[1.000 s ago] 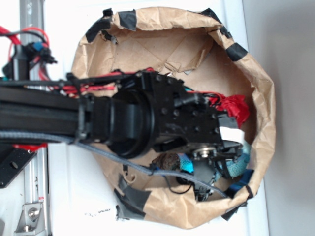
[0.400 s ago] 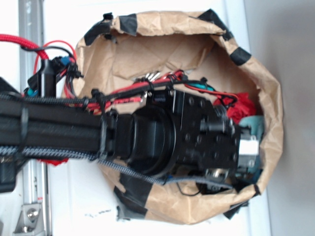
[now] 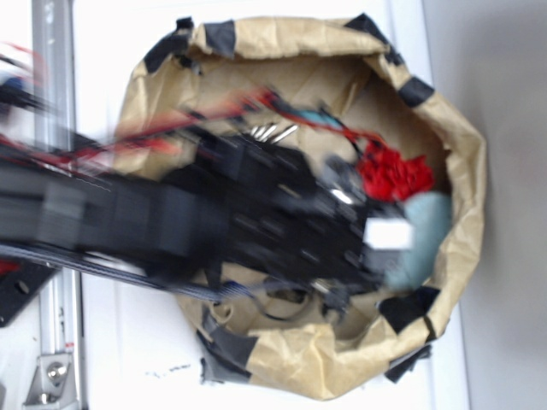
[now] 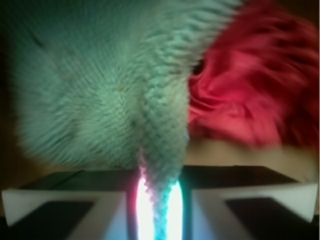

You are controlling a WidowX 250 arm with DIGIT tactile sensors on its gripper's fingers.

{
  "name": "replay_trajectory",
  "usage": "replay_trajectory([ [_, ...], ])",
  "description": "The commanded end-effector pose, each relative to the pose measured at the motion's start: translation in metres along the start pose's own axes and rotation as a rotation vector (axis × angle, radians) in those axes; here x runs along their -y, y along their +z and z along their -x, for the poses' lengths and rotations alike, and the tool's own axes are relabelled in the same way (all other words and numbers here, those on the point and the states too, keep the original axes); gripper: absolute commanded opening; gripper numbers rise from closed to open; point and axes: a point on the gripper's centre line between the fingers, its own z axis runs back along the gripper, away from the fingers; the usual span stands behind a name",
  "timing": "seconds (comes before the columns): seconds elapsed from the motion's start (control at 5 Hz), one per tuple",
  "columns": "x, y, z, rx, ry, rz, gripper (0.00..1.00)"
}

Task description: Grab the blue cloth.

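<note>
The blue cloth [image 4: 100, 90] fills the upper left of the wrist view, fuzzy and teal. A narrow fold of it runs down between the two fingers [image 4: 65, 205] of my gripper [image 4: 160, 200], which is shut on that fold with thin slits of light on either side. In the exterior view the blurred gripper [image 3: 389, 235] sits inside the brown paper bag [image 3: 461, 154], and the blue cloth [image 3: 423, 231] bunches just right of it against the bag's right wall.
A bright red ruffled fabric piece [image 3: 393, 175] lies right beside the cloth, also the red mass [image 4: 250, 85] at the right of the wrist view. The bag's rim carries black tape patches [image 3: 410, 90]. A metal rail [image 3: 55, 342] runs along the left.
The arm has swung upward in the exterior view and blurs with motion. The blue cloth has shifted from the bag's lower right to its right wall, staying at the gripper.
</note>
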Motion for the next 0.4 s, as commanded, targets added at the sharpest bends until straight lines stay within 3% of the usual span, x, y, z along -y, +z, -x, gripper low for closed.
replay_trajectory([
  [0.0,-0.056,0.102,0.014,0.022,0.031,0.109,0.00],
  [0.2,-0.056,0.123,0.012,-0.021,-0.014,0.122,0.00],
])
